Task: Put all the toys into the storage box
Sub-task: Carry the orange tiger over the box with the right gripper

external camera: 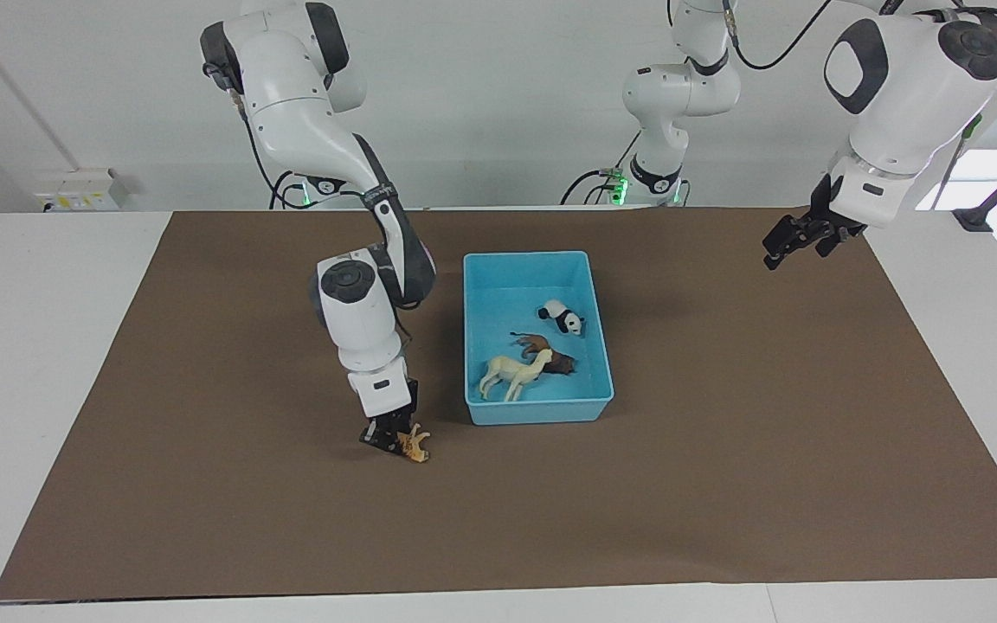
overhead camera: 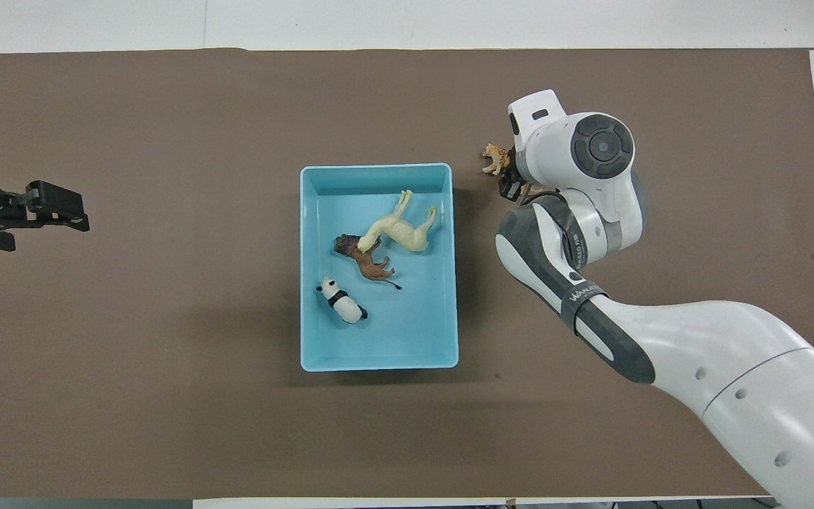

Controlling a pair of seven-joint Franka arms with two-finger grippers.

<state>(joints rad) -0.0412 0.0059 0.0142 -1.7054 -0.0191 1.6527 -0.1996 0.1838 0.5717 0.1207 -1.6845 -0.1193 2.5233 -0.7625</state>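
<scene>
While down at the brown mat (external camera: pixel 723 484), with the orange striped tiger (external camera: pixel 416 444) right at its fingertips, right gripper (external camera: pixel 384 435) reached in from its own end of the table. Sat touching or all but touching the tiger; could not tell how wide the fingers stood, nor whether they had hold of it. Tiger found on the mat, outside the storage box (external camera: pixel 538 411), beside the box toward the right arm's end of the table and level with the box wall farthest from the robots. From overhead, tiger (overhead camera: pixel 496 158) poked out from under the right wrist, the gripper itself (overhead camera: pixel 510 185) mostly hidden beneath the arm.

Inside the light blue box (overhead camera: pixel 379 362), three figurines: cream-white alpaca (external camera: pixel 511 375) lying on its side in the half farther from the robots, its head overlapping the brown lion-like animal (external camera: pixel 550 355), which lay touching it. Black-and-white panda (external camera: pixel 562 317) nearer the robots, apart from the other two.

Left gripper (external camera: pixel 801 238) waiting, raised over the mat at the left arm's end, well apart from the box, holding nothing; fingers wide open.
</scene>
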